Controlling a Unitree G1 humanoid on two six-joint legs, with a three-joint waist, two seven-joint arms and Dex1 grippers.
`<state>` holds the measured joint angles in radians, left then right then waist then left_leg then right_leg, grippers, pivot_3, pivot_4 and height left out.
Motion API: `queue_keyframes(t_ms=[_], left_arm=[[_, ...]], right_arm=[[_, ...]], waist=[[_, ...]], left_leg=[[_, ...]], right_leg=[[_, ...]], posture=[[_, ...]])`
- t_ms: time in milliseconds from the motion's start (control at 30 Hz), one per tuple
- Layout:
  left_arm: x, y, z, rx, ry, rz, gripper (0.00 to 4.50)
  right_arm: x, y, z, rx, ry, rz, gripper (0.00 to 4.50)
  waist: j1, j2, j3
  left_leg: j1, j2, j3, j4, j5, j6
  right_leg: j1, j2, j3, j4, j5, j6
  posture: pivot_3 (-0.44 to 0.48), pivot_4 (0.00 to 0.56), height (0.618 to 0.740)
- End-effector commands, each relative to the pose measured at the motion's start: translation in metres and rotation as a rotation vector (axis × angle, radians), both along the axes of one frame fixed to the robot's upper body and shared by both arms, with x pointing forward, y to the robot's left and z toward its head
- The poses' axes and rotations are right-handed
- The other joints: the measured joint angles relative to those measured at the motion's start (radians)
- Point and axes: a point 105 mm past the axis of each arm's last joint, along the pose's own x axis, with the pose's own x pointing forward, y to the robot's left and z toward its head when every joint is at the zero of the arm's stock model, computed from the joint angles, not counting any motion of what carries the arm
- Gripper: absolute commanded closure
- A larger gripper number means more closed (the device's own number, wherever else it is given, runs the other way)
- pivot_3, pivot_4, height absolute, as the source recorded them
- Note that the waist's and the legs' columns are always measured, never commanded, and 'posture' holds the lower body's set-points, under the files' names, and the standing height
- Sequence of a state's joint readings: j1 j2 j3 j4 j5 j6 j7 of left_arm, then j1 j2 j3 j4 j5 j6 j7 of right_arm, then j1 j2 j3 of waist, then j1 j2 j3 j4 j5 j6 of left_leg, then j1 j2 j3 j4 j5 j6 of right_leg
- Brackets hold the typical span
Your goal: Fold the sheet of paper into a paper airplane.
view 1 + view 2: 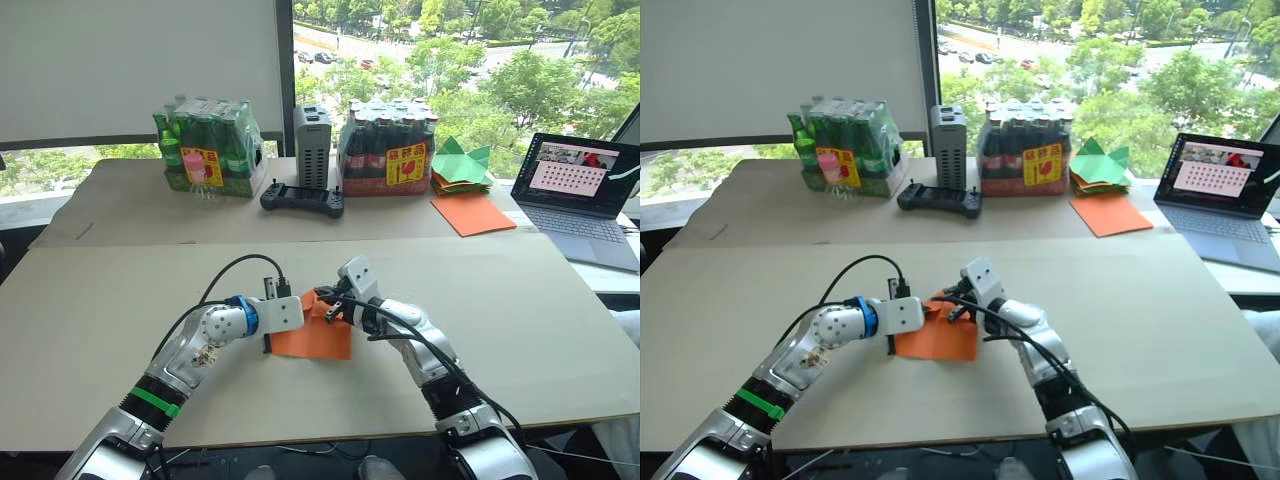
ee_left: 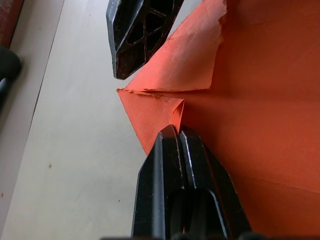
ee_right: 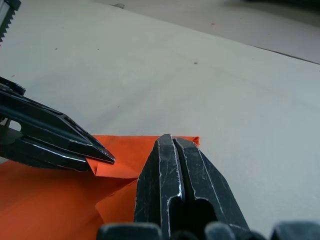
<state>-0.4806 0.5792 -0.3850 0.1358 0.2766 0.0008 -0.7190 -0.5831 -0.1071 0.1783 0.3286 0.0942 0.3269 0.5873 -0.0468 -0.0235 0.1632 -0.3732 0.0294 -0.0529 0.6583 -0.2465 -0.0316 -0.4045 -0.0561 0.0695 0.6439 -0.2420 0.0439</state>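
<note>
Pale tabletop point(image 1: 120, 300) by a window, trees outside. Sheet of paper point(image 1: 315, 338) is seen lying near the front-centre of the table, between the two grippers; mostly flat, w/ both far corners turned over into two flaps side by side. Progress is judged early: only the two far corner folds look started, meeting at a nose point, no wings, no dart shape; most folds appear left to do. Left gripper point(image 2: 176, 132): jaws closed together, tips pressed at one folded corner, thin paper possibly nipped between them but grip vs. mere press can't be told for sure. Right gripper point(image 3: 172, 141): jaws also closed tight, tips resting at the paper's far edge, a little above the table; whether an edge is held can't be told. Both sets of tips lie just beside each other near the nose point. Further out, at the back: two shrink-wrapped bottle packs point(image 1: 208, 146), grey box point(image 1: 312, 146), black controller point(image 1: 302, 200), stack of green folded papers point(image 1: 461, 167) w/ a smooth orange sheet point(image 1: 472, 213) beside it, laptop point(image 1: 582, 195) at far right.
</note>
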Motion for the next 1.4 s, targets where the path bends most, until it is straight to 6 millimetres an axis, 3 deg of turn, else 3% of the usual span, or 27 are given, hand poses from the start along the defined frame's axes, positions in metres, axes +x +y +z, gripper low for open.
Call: queue_keyframes(t_ms=[33,233,367,633,833,1067,1233,1400], left_arm=[[0.003,0.015,-0.013,0.041,0.031,0.062,4.47],[0.003,0.015,-0.013,0.035,0.033,0.066,4.47],[0.003,0.015,-0.013,0.032,0.033,0.069,4.47],[0.003,0.017,-0.012,0.027,0.037,0.08,4.47],[0.002,0.019,-0.008,-0.047,0.092,0.107,4.47],[-0.003,0.025,0.005,-0.195,0.213,0.144,2.33],[-0.011,0.035,0.013,-0.326,0.339,0.195,2.33],[-0.019,0.061,0.017,-0.445,0.489,0.271,2.33]], right_arm=[[0.006,0.006,0.014,0.029,-0.055,0.015,4.5],[0.007,0.016,0.014,0.044,-0.05,0.046,4.5],[0.006,0.018,0.001,-0.013,-0.033,0.057,4.5],[0.007,0.008,-0.029,-0.15,0.019,0.03,4.5],[0.009,0.004,-0.036,-0.192,0.032,0.015,4.5],[0.007,0.004,-0.039,-0.198,0.037,0.017,4.5],[0.007,0.004,-0.039,-0.199,0.039,0.016,4.5],[0.006,0.003,-0.04,-0.203,0.04,0.016,4.5]], waist=[[0.0,0.0,0.0],[-0.001,0.0,0.0],[-0.001,0.0,0.0],[-0.004,0.001,0.0],[-0.01,0.001,0.0],[-0.02,0.001,0.0],[-0.02,0.001,0.0],[-0.023,0.001,0.0]], left_leg=[[0.0,0.0,0.0,0.0,0.0,0.0],[0.0,0.0,0.0,0.0,0.0,0.0],[0.0,0.0,0.0,0.0,0.0,0.0],[0.001,0.0,0.0,0.0,0.0,0.0],[0.002,0.001,0.0,0.0,0.0,0.0],[0.002,0.001,0.0,0.0,0.0,0.0],[0.002,0.001,0.0,0.0,0.0,0.0],[0.002,0.001,0.0,-0.001,0.0,0.0]], right_leg=[[0.0,0.0,0.0,0.0,0.0,0.0],[0.0,0.0,0.0,0.0,0.0,0.0],[0.0,0.0,0.0,0.0,0.0,0.0],[0.0,0.001,0.0,0.001,0.0,0.0],[0.001,0.001,0.0,0.002,0.0,0.0],[0.001,0.001,0.0,0.002,0.0,0.0],[0.001,0.001,0.0,0.001,0.0,0.0],[0.0,0.001,0.0,0.001,0.0,0.0]], posture=[[0.0,0.15,0.74],[0.0,0.15,0.74],[0.0,0.15,0.74],[0.0,0.15,0.74],[0.0,0.15,0.74],[0.0,0.15,0.74],[0.0,0.15,0.74],[0.0,0.15,0.74]])
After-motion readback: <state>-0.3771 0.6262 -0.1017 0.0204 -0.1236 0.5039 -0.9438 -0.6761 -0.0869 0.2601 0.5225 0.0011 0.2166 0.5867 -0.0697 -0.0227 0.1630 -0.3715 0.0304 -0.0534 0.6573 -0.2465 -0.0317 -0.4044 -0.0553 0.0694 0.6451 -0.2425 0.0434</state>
